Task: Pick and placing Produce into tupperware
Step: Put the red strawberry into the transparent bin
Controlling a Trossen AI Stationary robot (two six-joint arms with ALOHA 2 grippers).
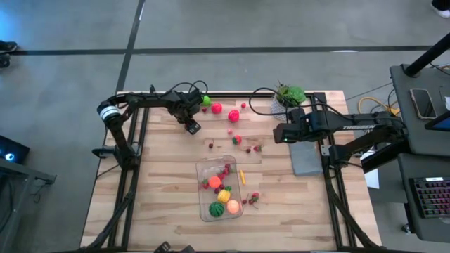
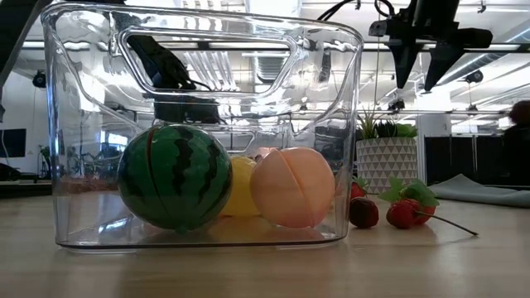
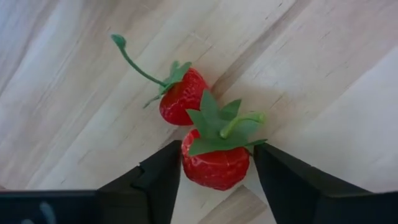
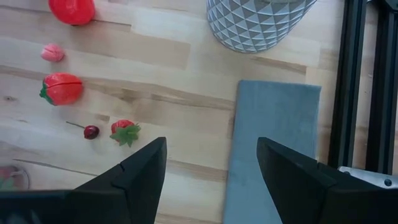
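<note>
Strawberry btwn left jaws; second strawberry beside.

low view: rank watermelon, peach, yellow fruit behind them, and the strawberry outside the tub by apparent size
1. Watermelon, largest.
2. Peach, a little smaller.
3. Yellow fruit: mostly hidden between those two, so its rank is unsure.
4. Strawberry outside the tupperware, smallest, though it sits farther from the camera.
</note>
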